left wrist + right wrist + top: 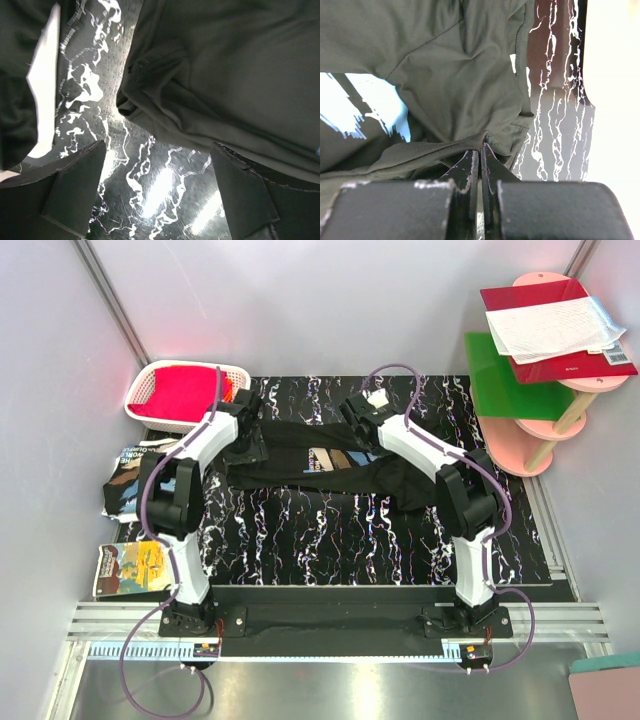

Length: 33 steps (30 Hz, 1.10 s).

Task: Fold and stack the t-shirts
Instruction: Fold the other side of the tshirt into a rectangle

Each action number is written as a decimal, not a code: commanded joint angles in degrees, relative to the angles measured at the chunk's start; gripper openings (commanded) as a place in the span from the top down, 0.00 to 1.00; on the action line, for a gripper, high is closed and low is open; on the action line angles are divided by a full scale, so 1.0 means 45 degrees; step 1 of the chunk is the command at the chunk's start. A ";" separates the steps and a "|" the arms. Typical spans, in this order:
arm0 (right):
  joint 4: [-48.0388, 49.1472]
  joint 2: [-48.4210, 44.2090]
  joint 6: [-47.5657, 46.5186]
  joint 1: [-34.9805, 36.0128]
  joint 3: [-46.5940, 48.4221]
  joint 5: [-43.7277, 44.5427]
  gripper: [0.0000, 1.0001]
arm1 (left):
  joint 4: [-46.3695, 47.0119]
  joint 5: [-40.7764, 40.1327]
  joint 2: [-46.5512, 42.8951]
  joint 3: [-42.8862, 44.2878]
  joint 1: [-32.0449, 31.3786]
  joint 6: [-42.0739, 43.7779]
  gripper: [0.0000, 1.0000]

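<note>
big black mat (300, 540) w/ white squiggles covers most of the table. one t-shirt (300, 468) lies across the middle of it, left to right. it's bunched up and the print is half hidden. we think we're in the middle of a fold. the shirt is no neat rectangle yet, so lots of the job is left.

the right gripper (358, 412) sits at the shirt's far edge. its jaws are pinched tight on a fold of the cloth, and the right wrist view shows that well. the left gripper (247, 430) is at the shirt's left end w/ jaws wide apart. there's only mat between them. the cloth edge is just beside one finger (240, 200).

next move, we guess: left has to go down and grab the cloth edge next to it. then both can lift that side and lay it over together. if only one side pulls, the shirt may slide & crumple more.

pink shelf (545, 430) stands at the right. it holds a green board, a red folder & paper.

white basket (150, 375) sits by the mat's far left corner. there's bright pink cloth (185, 392) in it, no black shirt that we can see.

another t-shirt (125, 480) lies off the mat on the left, not in any box. folded or not, we can't tell.
</note>
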 commanded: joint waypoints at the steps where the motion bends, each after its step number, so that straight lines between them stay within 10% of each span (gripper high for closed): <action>1: 0.0187 0.0466 -0.0193 -0.0008 0.0621 0.0864 0.97 | -0.0090 -0.0536 0.0648 0.0272 0.0035 -0.0141 0.12; 5: 0.0207 0.0780 -0.0367 -0.0125 0.0932 0.0865 0.97 | 0.0358 -0.0301 0.1311 0.0565 0.0035 -0.0219 0.18; 11: 0.0246 0.0975 -0.0446 -0.0184 0.1187 0.0787 0.97 | 0.0438 -0.0418 0.2133 0.1424 0.0055 -0.0199 1.00; 30: 0.0344 0.1346 -0.0408 -0.0223 0.1226 0.0767 0.98 | 0.0731 -0.1337 0.2033 0.3083 0.0328 -0.1215 0.98; 32: 0.0363 0.1405 -0.0427 -0.0223 0.1246 0.0767 0.98 | 0.0673 -0.0793 0.2814 0.3764 0.0367 -0.0904 0.77; 33: 0.0402 0.1482 -0.0446 -0.0243 0.1265 0.0767 0.98 | 0.0576 -0.0577 0.3223 0.3942 0.0406 -0.0786 0.29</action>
